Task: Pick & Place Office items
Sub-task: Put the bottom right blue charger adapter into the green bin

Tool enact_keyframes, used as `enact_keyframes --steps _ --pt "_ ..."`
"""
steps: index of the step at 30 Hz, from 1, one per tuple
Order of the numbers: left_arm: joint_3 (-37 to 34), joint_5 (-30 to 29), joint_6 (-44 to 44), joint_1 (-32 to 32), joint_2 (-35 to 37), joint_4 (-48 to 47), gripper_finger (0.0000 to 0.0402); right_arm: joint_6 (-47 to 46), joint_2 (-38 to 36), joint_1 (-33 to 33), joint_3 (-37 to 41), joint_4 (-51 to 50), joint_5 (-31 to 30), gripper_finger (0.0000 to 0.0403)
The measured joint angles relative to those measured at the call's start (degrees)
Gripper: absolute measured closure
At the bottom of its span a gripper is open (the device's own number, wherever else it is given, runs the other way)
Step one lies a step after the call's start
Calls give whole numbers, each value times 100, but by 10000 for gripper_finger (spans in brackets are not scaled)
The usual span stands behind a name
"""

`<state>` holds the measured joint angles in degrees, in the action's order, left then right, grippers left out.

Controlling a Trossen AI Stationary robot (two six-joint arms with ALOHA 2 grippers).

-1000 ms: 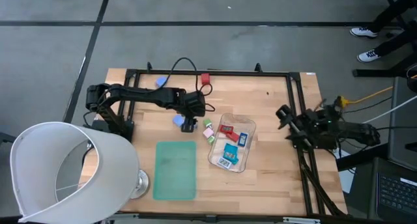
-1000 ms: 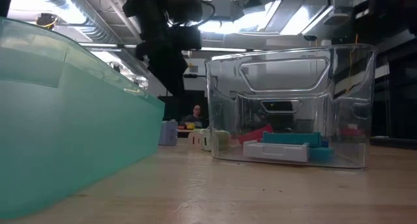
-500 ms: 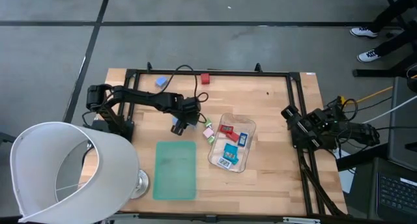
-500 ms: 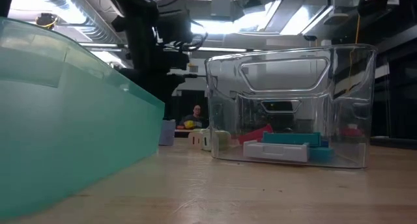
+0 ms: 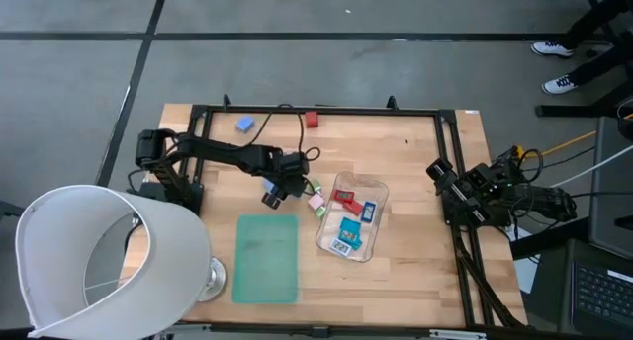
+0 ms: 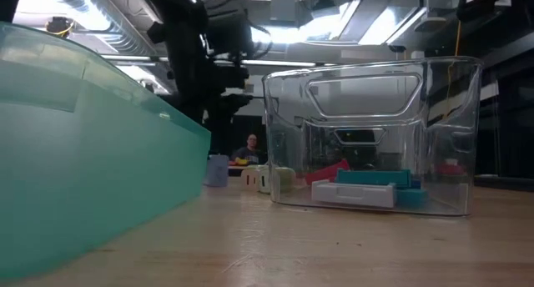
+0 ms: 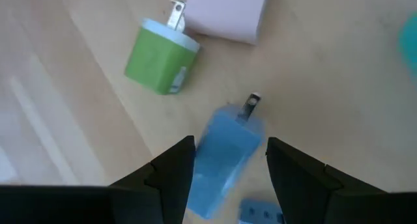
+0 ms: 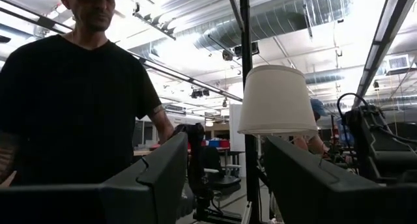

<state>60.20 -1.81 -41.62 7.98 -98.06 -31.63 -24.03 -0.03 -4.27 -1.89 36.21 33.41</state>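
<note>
Left wrist view — blue item between gripper

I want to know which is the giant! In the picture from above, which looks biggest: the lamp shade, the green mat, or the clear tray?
1. White lamp shade, though it stands nearer the camera.
2. Green mat.
3. Clear tray.
</note>
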Motion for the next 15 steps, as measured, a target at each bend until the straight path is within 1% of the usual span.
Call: enact_keyframes --steps 3,7,9,10,13,15 --pt "-31 -21 -179 -1 -286 37 212 -29 0 0 2 -2 -61 202" --pt "76 -10 -204 -1 -625 135 211 -101 0 0 2 -14 -136 202" --pt "92 -14 -134 2 -791 94 221 -146 2 -2 2 -20 -149 202" --pt "103 -12 -25 3 -848 37 233 -191 2 -2 2 -20 -151 202" --pt "150 -12 615 -1 -911 -124 288 -282 2 0 2 -20 -149 202" --pt "253 227 1250 36 -895 -362 290 -280 2 -2 2 -22 -149 202"
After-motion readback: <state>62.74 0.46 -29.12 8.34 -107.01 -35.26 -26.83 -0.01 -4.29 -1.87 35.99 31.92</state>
